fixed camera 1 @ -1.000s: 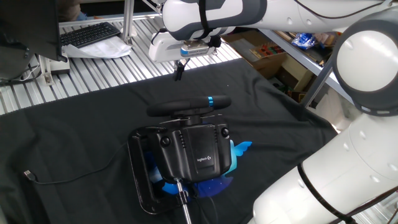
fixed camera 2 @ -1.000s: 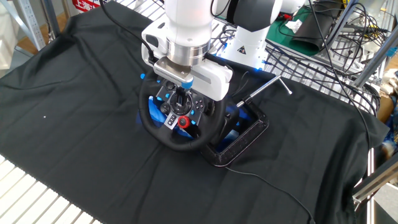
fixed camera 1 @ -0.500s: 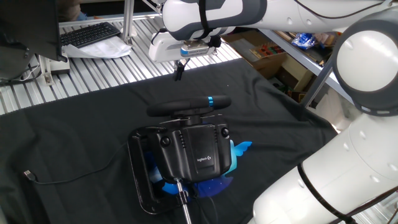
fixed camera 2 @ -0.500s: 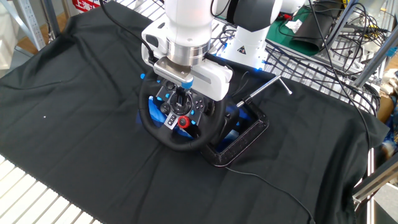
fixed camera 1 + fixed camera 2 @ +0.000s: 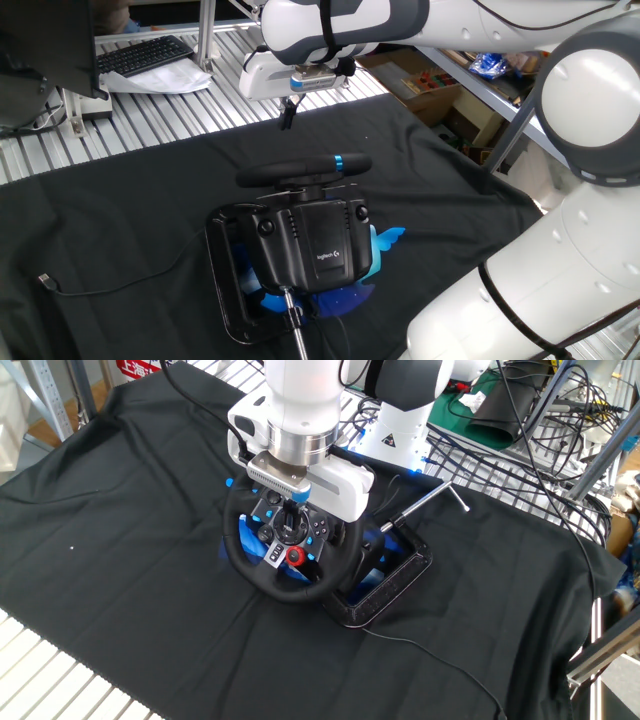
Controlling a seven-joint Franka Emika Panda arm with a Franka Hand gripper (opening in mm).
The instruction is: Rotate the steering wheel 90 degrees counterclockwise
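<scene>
Black cloth (image 5: 120, 210) covers the table, and on it stands the steering wheel (image 5: 305, 170), seen edge-on in one fixed view as a thin dark bar with a small bright-blue band (image 5: 339, 162) near its right end. Directly on the near side of the wheel in that view sits its boxy black housing (image 5: 320, 245) bearing a white logo, resting partly within a flat black rectangular frame (image 5: 222, 290), with a blue piece (image 5: 385, 240) showing at the housing's right.

The gripper (image 5: 288, 112) hangs from the white arm above and on the far side of the wheel in this view, apart from the rim, with bare cloth visible between them. Its dark fingers point downward and appear close together; whether a gap remains between them cannot be told.

In the other fixed view the wheel (image 5: 262, 578) faces the camera as a full black ring, its hub carrying buttons and a red dial (image 5: 295, 556). Here the gripper (image 5: 289, 517) lies in front of the hub, inside the ring's outline, its white body hiding the top of the rim. The fingers do not touch the hub. The frame (image 5: 395, 585) lies to the right of the wheel, and a thin cable (image 5: 440, 660) trails from it across the cloth towards the near right.
</scene>
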